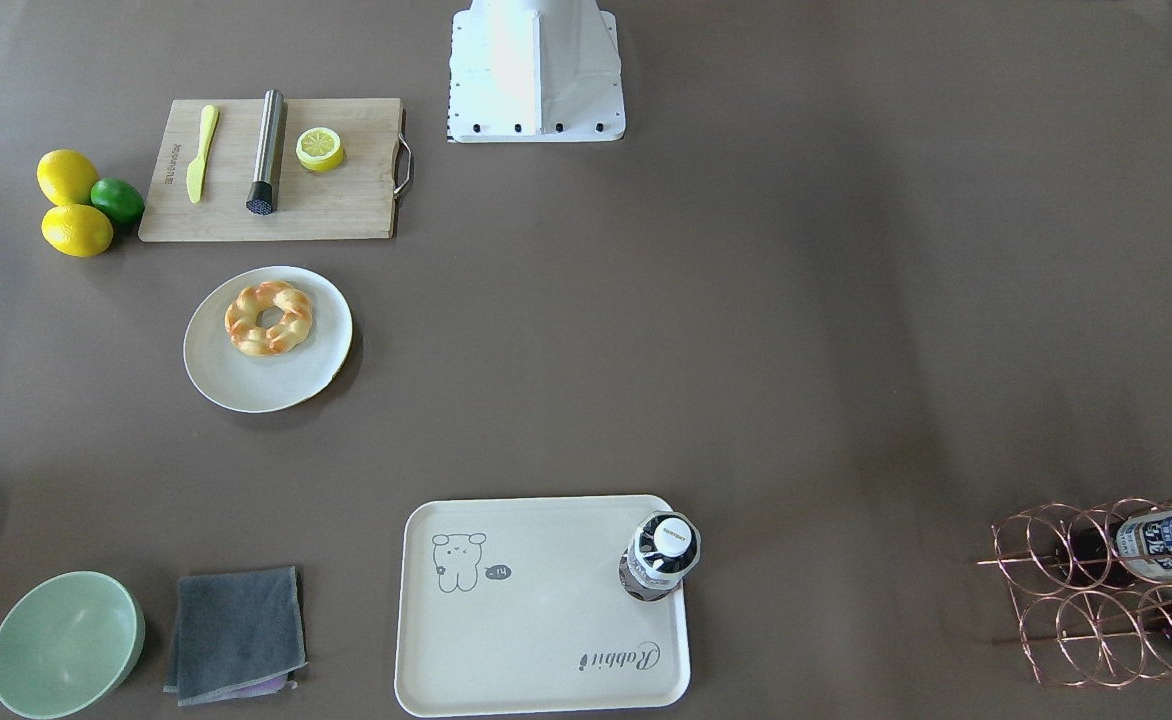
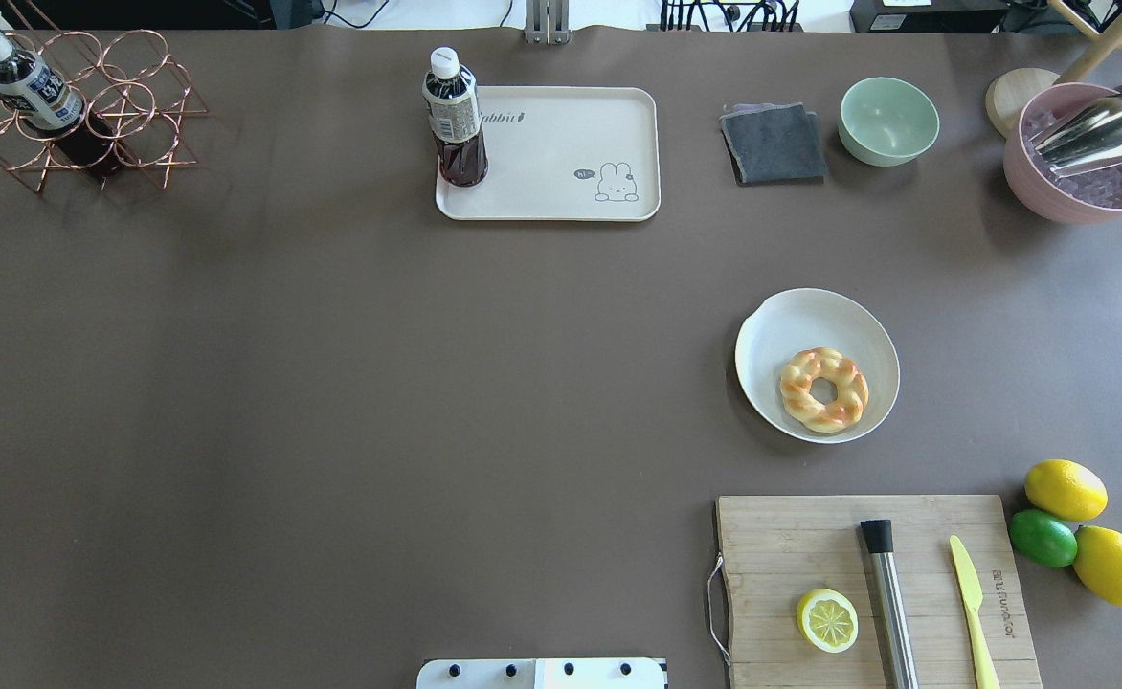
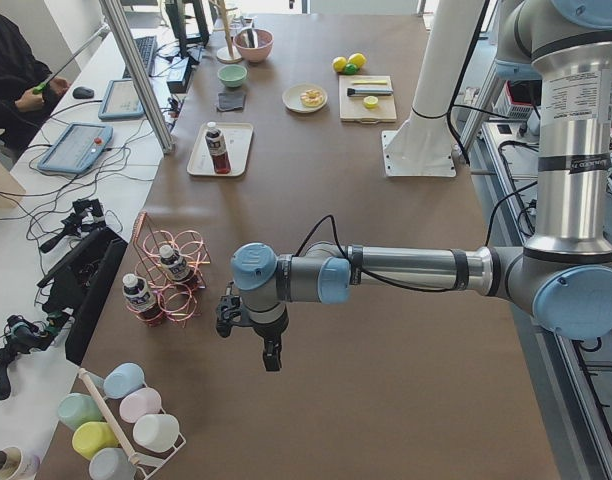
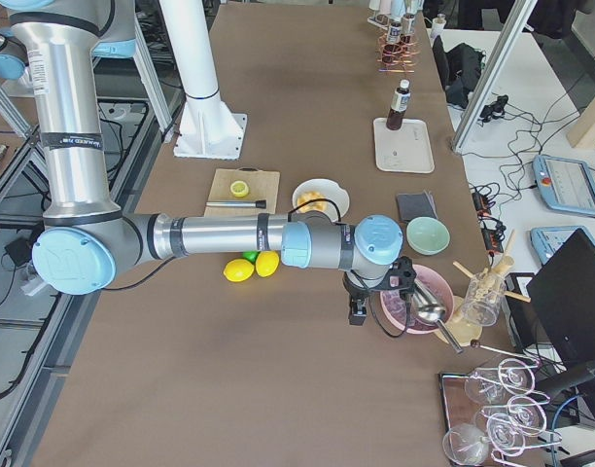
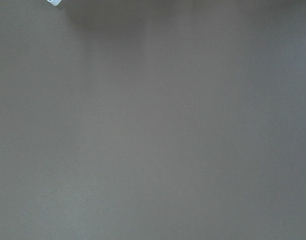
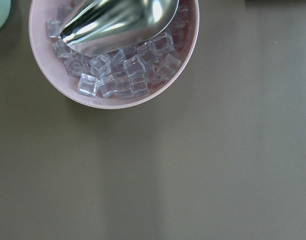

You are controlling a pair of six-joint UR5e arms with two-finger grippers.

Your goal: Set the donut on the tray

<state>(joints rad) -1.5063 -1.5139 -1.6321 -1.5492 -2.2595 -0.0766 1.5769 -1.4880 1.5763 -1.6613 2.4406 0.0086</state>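
The donut [image 1: 268,317] [image 2: 823,389], a golden twisted ring with orange-brown patches, lies on a round off-white plate [image 1: 236,385] [image 2: 781,325]. The cream tray [image 1: 536,640] [image 2: 561,163] with the bear drawing lies at the table's far edge, with a dark drink bottle [image 1: 662,555] [image 2: 454,120] standing on one corner. My left gripper [image 3: 269,352] hangs over bare table near the copper rack, far from both. My right gripper [image 4: 356,311] hangs beside a pink bowl. I cannot tell whether either gripper is open or shut.
A cutting board [image 2: 867,584] holds a lemon half [image 2: 827,620], a steel tube and a yellow knife. Two lemons and a lime [image 2: 1043,537] lie beside it. A grey cloth [image 2: 774,144], a green bowl [image 2: 888,121], a pink ice bowl [image 2: 1088,153] [image 6: 113,55] and a copper bottle rack [image 2: 73,105] stand along the far edge.
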